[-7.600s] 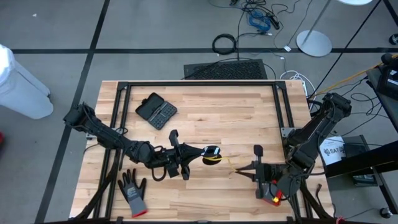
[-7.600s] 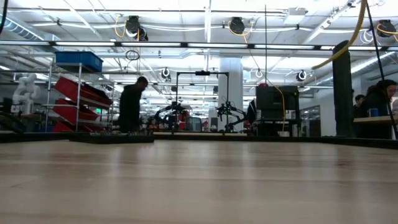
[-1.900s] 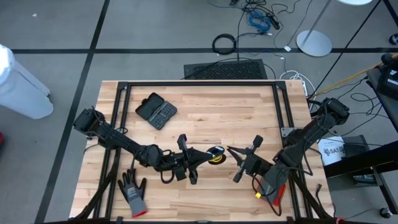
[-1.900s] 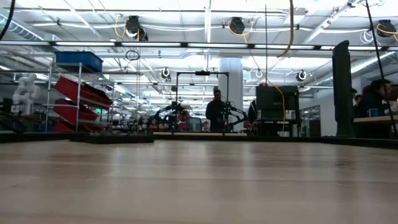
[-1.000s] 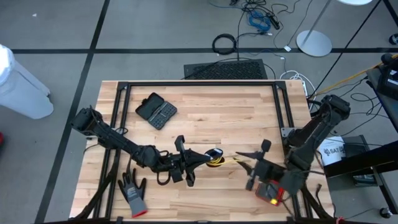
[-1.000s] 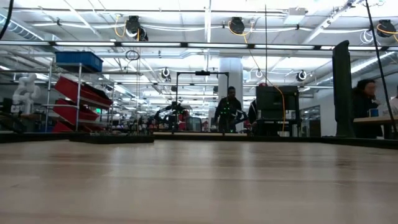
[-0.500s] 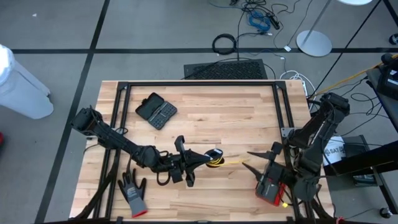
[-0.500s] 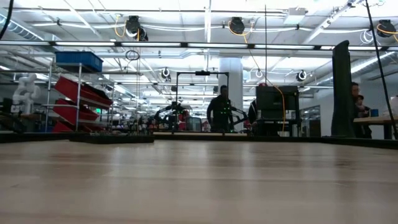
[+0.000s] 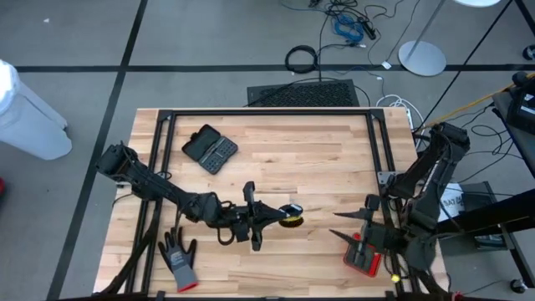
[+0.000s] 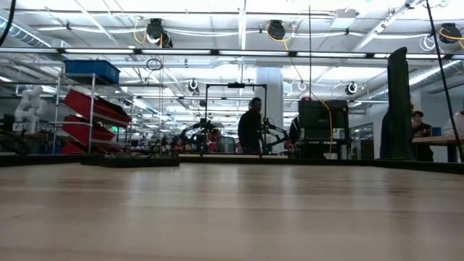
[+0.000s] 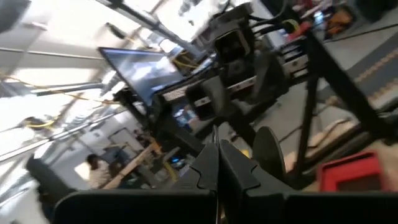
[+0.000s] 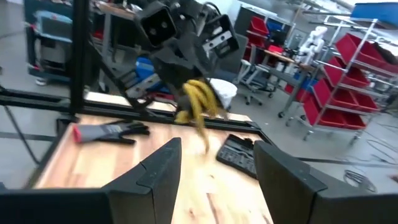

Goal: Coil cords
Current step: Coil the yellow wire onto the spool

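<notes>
- Yellow cord (image 9: 292,216) sits mid table toward the near edge, bunched in a small ring w/ a black round part, hanging at the tip of the left gripper (image 9: 280,215)
- Left gripper fingers pressed together, pinching the cord; right wrist view shows the loops dangling below it
- Right gripper (image 9: 341,224) well apart to the right, fingers spread, holding nothing
- Cord looks thin, light, floppy, prob springs open if let go; best to grab across all loops near the black part
- Grey glove (image 9: 178,255) near left, black case (image 9: 210,149) far left
</notes>
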Motion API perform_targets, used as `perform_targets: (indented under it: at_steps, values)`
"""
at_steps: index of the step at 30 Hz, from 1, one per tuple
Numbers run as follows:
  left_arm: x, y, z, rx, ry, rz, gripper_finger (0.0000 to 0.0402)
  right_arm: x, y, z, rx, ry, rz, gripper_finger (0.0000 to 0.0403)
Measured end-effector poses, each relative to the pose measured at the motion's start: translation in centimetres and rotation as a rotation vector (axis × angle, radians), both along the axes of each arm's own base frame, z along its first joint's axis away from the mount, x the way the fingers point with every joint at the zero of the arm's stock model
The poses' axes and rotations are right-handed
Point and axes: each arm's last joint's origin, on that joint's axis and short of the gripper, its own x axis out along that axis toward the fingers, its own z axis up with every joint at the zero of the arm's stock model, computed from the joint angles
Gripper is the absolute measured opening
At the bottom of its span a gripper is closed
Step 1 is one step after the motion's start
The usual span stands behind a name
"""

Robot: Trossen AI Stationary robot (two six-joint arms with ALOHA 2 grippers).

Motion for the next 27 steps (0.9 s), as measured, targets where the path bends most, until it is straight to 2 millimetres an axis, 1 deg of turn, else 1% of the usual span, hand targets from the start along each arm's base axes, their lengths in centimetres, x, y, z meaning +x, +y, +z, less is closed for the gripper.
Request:
perform_targets:
  at_steps: [8,19,27]
  values:
    - [0.4,0.4,-0.6,0.017,0.058,0.002,0.0002,1.8,-0.6,-1.0,-0.05,0.036,-0.061,0.0188]
    - [0.3,0.4,-0.7,0.02,0.062,-0.003,0.0002,3.1,-1.3,-1.3,-0.04,0.083,0.014,0.0187]
    - [0.4,0.0,-1.0,0.054,0.091,-0.104,0.0002,4.4,-1.4,-2.0,-0.096,0.126,0.031,0.0187]
